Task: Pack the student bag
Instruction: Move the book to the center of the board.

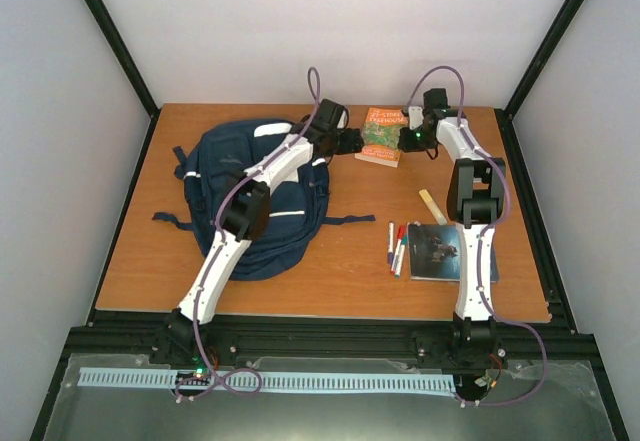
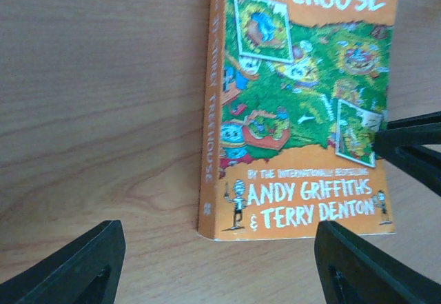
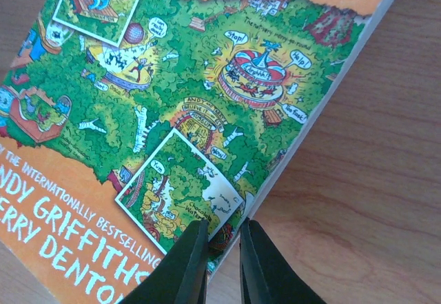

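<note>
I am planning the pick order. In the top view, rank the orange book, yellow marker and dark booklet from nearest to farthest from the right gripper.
1. orange book, far side, at the right gripper.
2. yellow marker, mid-table, right.
3. dark booklet, near edge, right.

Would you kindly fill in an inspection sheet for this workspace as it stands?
Surface: wooden table, no spills seen.
Job's things: student bag lies left of centre, the left arm reaching over it.
Clutter: Treehouse book at the far side; markers, yellow stick and dark booklet by the right arm.
Grippers: left tool open by the book's corner; right tool nearly shut at the book's edge, hold unclear.
Cables: purple cables loop above both arms.
Surroundings: white walls, black frame.
</note>
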